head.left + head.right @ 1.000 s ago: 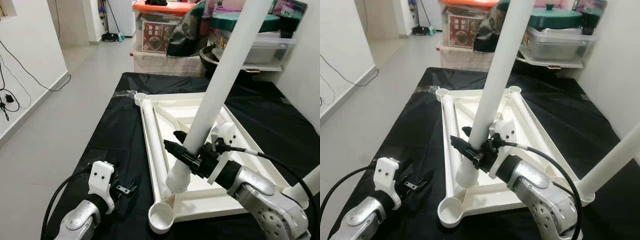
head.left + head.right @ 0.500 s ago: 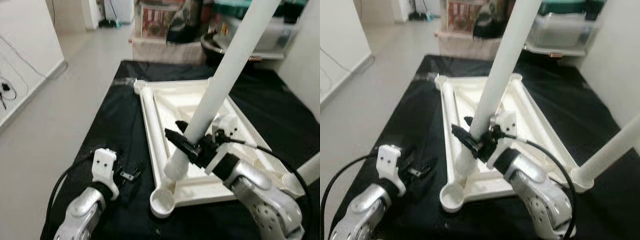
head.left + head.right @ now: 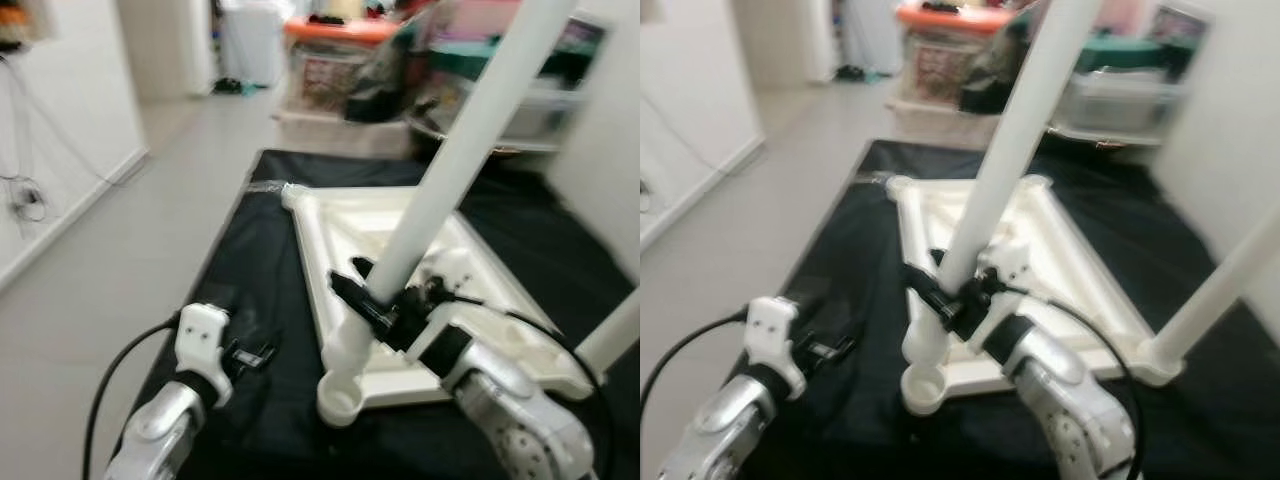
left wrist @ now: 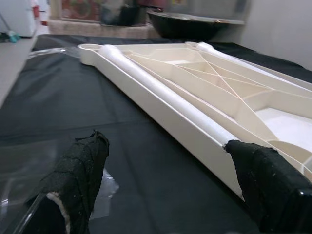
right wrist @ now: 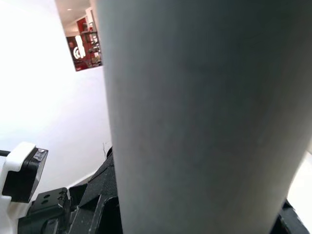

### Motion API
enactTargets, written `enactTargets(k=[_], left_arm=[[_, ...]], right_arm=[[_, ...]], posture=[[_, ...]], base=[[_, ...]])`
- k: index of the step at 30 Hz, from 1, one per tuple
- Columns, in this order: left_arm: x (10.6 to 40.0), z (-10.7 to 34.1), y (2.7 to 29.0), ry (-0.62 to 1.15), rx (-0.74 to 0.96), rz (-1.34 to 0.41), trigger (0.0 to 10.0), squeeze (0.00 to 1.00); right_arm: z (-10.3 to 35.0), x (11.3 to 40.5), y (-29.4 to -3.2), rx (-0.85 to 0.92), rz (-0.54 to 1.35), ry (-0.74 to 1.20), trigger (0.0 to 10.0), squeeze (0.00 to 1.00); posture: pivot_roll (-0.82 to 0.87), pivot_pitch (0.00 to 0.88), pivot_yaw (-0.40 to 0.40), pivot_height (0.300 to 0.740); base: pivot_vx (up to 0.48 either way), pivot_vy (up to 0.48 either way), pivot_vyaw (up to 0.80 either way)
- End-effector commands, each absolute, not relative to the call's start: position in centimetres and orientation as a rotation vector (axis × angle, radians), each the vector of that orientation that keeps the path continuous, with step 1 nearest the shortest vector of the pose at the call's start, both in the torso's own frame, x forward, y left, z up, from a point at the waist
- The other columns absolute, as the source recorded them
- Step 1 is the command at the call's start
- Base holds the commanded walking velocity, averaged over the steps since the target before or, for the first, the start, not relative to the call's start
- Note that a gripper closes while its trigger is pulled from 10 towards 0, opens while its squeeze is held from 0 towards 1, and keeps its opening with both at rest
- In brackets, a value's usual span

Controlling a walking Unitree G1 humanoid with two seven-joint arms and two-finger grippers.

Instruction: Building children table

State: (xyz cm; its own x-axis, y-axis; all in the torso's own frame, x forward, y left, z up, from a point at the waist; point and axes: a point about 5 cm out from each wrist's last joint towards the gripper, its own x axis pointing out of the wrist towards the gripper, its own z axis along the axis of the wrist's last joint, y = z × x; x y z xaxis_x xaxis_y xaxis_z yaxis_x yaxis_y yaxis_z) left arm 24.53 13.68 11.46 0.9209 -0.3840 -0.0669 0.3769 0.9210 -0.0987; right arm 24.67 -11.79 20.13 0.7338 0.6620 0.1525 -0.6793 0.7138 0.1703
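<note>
A white children's tabletop [image 3: 352,214] lies upside down on a black cloth [image 3: 248,262]. My right gripper [image 3: 373,297] is shut on a long white leg [image 3: 450,165] that slants up to the right. The leg's lower end hovers just above the near left corner socket [image 3: 340,405]. A second leg [image 3: 612,340] stands in the near right corner. Another white tube [image 4: 161,92] lies along the left rail. My left gripper [image 4: 168,165] is open and empty, low over the cloth to the left of the tabletop.
Storage boxes and a dark pot [image 3: 480,90] crowd the far end of the cloth. Grey floor [image 3: 120,240] runs along the left, with a white wall and cables [image 3: 25,200] beyond. The picture is blurred.
The whole picture has shifted and blurred, so the camera moved. My right gripper still holds the leg, whose lower end now sits slightly nearer the corner socket. The left arm is unchanged.
</note>
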Motion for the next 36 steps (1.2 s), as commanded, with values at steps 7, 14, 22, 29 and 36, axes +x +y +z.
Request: enactTargets(k=[7, 14, 22, 29, 36], left_arm=[[24.4, 10.3, 14.4, 0.144, -0.060, -0.332, 10.0, 0.00], [24.7, 9.1, 17.0, 0.198, -0.012, -0.171, 10.0, 0.00], [24.2, 8.3, 20.0, 0.227, 0.035, -0.020, 10.0, 0.00], [24.4, 8.3, 19.7, 0.217, 0.037, -0.027, 10.0, 0.00], [25.2, 8.6, 19.2, 0.196, 0.030, -0.035, 10.0, 0.00]], right_arm=[[20.2, 24.8, -12.3, 0.192, 0.715, -0.088, 0.0, 0.00], [19.5, 24.7, -12.1, 0.062, 0.740, -0.075, 0.0, 0.00], [18.7, 23.6, -11.2, -0.053, 0.919, -0.048, 0.0, 0.00], [18.3, 22.3, -10.6, -0.061, 1.038, -0.044, 0.0, 0.00], [18.5, 22.5, -9.9, -0.081, 1.078, -0.084, 0.0, 0.00]], posture=[[0.10, 0.000, -0.064, 0.740], [0.10, 0.000, -0.061, 0.740], [0.13, 0.000, -0.079, 0.740], [0.12, 0.000, -0.083, 0.740], [0.13, 0.000, -0.079, 0.740]], base=[[0.000, 0.000, 0.00], [0.000, 0.000, 0.00], [0.000, 0.000, 0.00], [0.000, 0.000, 0.00], [0.000, 0.000, 0.00]])
